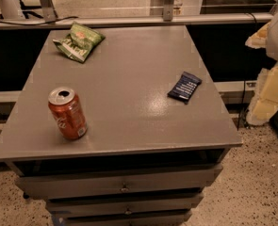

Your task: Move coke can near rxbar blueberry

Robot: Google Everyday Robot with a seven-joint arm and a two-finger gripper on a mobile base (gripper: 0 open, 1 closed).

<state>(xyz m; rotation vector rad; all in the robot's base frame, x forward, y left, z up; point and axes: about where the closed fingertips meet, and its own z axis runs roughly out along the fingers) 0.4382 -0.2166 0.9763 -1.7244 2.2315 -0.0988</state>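
The coke can is red-orange with a silver top and stands upright near the front left of the grey table. The rxbar blueberry is a flat dark navy wrapper lying at the table's right side, well apart from the can. My gripper shows as white and pale yellow parts at the right edge of the view. It is off the table, to the right of the bar, and far from the can. It holds nothing that I can see.
A green chip bag lies at the table's back left. Drawers sit below the tabletop's front edge. A metal rail runs behind the table. Speckled floor surrounds the table.
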